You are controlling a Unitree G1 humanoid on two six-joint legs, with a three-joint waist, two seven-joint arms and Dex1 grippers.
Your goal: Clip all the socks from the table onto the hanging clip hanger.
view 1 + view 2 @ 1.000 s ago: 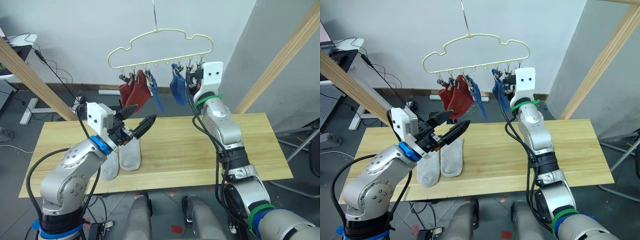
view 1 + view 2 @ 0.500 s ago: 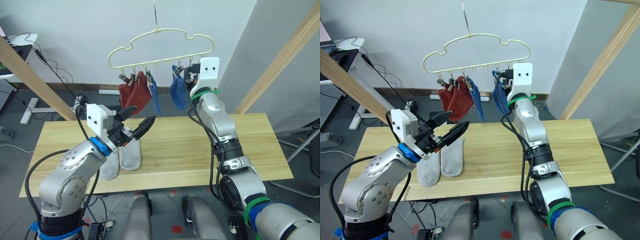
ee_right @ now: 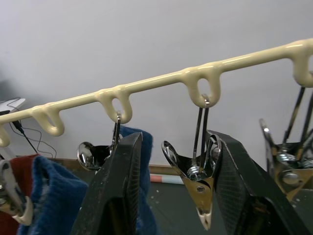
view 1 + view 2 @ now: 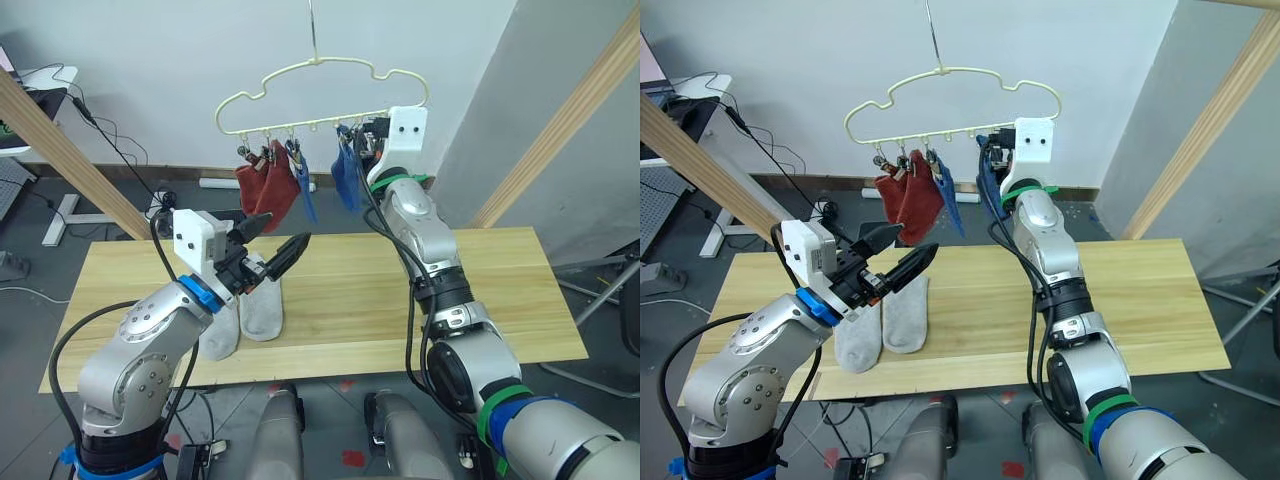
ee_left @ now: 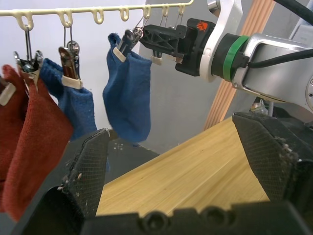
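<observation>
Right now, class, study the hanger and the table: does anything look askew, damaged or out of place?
Nothing looks damaged or spilled. The clip hanger hangs slightly tilted, its left end lower. Two red socks and two blue socks hang clipped, and two grey socks lie side by side on the table.

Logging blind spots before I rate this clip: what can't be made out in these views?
- Left grey sock: its upper part is hidden behind the left arm in both eye views.
- Clip grip on the red socks: too small in the eye views, cut off at the edge in the left wrist view.
- Right claw: fingers straddle an empty clip; contact with it cannot be told.
- Hanger: what its hook hangs from is cut off by the top edge.
</observation>
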